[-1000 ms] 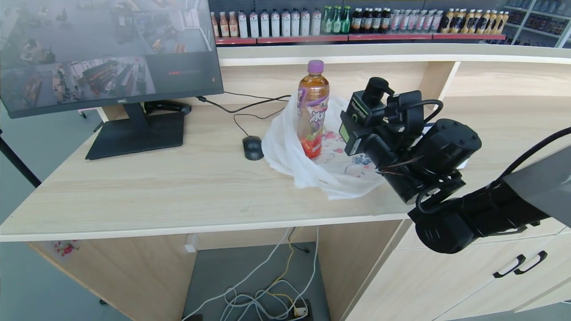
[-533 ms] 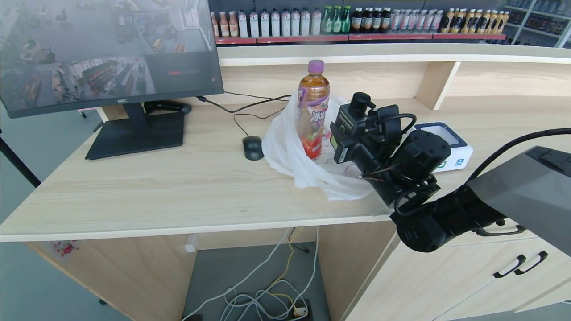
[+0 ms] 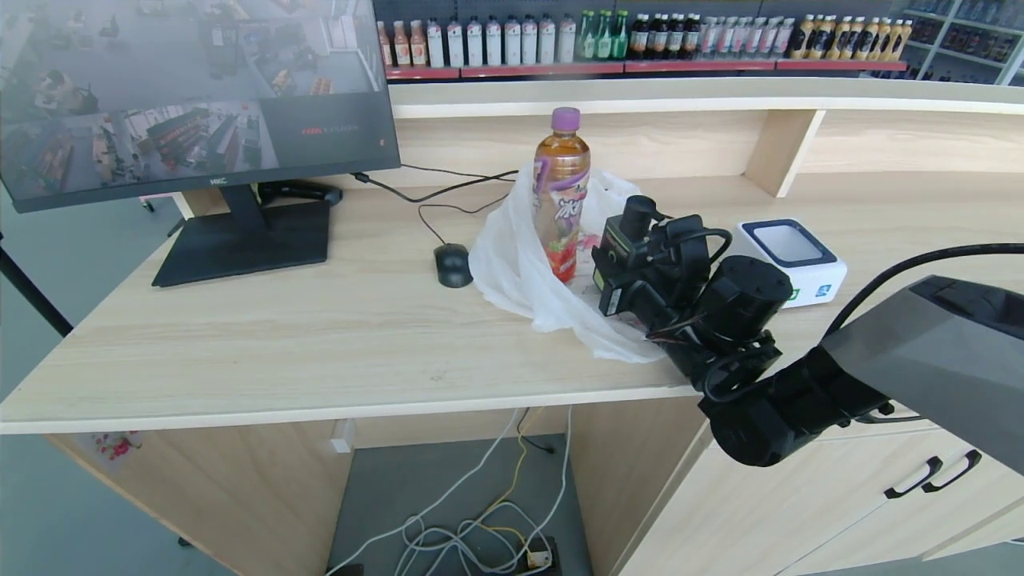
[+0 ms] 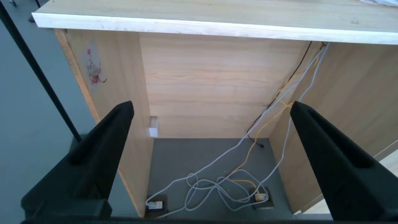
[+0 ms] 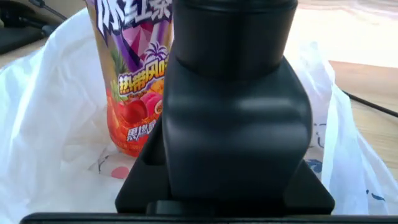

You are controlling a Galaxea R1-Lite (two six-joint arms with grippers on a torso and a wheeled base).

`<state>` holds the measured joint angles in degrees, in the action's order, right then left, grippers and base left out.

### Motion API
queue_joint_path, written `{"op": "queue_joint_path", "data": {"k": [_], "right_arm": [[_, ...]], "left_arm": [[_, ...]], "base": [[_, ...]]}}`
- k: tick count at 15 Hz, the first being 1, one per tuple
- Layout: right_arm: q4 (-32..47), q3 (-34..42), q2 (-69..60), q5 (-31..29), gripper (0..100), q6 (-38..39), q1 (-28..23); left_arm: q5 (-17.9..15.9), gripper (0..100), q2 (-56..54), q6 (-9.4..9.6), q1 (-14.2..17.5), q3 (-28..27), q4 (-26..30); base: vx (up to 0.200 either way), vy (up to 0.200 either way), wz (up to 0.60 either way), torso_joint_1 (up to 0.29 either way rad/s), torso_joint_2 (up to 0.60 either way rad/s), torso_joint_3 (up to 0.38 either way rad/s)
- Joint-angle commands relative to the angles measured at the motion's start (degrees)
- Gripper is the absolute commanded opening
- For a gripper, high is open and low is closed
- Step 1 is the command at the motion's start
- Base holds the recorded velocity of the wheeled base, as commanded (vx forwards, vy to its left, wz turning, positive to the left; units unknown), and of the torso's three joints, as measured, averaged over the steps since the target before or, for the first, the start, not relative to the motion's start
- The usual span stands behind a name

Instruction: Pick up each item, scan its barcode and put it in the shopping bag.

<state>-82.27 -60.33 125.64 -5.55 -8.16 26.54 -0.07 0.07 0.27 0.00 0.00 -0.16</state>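
At a shop checkout counter (image 3: 320, 336), the left gripper (image 4: 211, 109) hangs below the worktop edge with its jaws spread wide and nothing between them, facing loose cables (image 4: 236, 180) on the floor under the desk. Up top, from the left, stand a monitor (image 3: 192, 88) and a mouse (image 3: 454, 266), then the white shopping bag (image 3: 512, 276) with a purple-capped drink bottle (image 3: 562, 188) upright inside it. The right gripper (image 3: 644, 248) sits low over the bag's near side, just beside the bottle, and the barcode scanner (image 3: 792, 256) lies farther right.

With the bottle in the bag, that item looks finished; no other loose goods lie on the counter, so little seems left to do. The right gripper is partly closed, most likely on something, and a dark shape (image 5: 233, 124) blocks its own camera.

The head view gives the layout — scanner, bag and arm in one line. The right wrist view brings in the bottle's fruit-printed label (image 5: 134, 93) and the bag's crumpled plastic (image 5: 50, 124) at close range. The left wrist view supplies the space beneath the counter.
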Motion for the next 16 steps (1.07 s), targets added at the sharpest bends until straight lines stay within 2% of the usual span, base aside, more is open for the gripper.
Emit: {"op": "queue_joint_path", "data": {"k": [1,5,16], "right_arm": [[-0.1,0.9,0.0,0.0,0,0.0,-0.6],[-0.2,0.9,0.6,0.0,0,0.1,-2.6],[-0.2,0.0,2.6,-1.0,0,2.7,-2.4]], "left_arm": [[0.0,100,0.0,0.0,0.0,0.0,0.0],[0.0,100,0.0,0.0,0.0,0.0,0.0],[0.0,100,0.0,0.0,0.0,0.0,0.0]], "base": [[0.0,0.0,0.0,0.0,0.0,0.0],[0.0,0.0,0.0,0.0,0.0,0.0],[0.0,0.0,0.0,0.0,0.0,0.0]]}}
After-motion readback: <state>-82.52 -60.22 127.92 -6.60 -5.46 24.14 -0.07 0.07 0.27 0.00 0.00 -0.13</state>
